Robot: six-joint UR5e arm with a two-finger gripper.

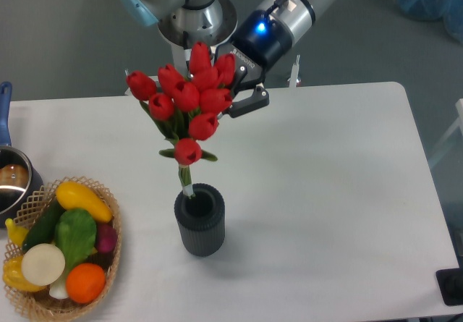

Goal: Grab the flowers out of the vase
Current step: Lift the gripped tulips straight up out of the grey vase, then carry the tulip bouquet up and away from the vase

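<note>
From my screen I see the gripper (230, 90) clamped on the flowers (187, 105), its 2 dark fingers pinching the upper right side of the bunch among the red buds, with 1 finger (249, 103) showing clearly to the right of the blooms. A blue light glows on the wrist above it. The bunch hangs tilted, buds leaning up and slightly to the left, green leaves below them, and the pale tied stem end (187, 186) sits right at the mouth of the vase (199, 221); I cannot tell whether the tip is just inside the rim or just above it. The vase itself stands upright on the white table (333, 192), dark grey and ribbed, its round mouth open to view and almost all of the bunch above it. At the lower left corner of the table sits a wicker basket (107, 264) filled with vegetables, well apart from the vase, and a metal pot (11, 181) with a blue handle shows at the left edge. The arm's base (192, 25) stands behind the table's far edge.
</note>
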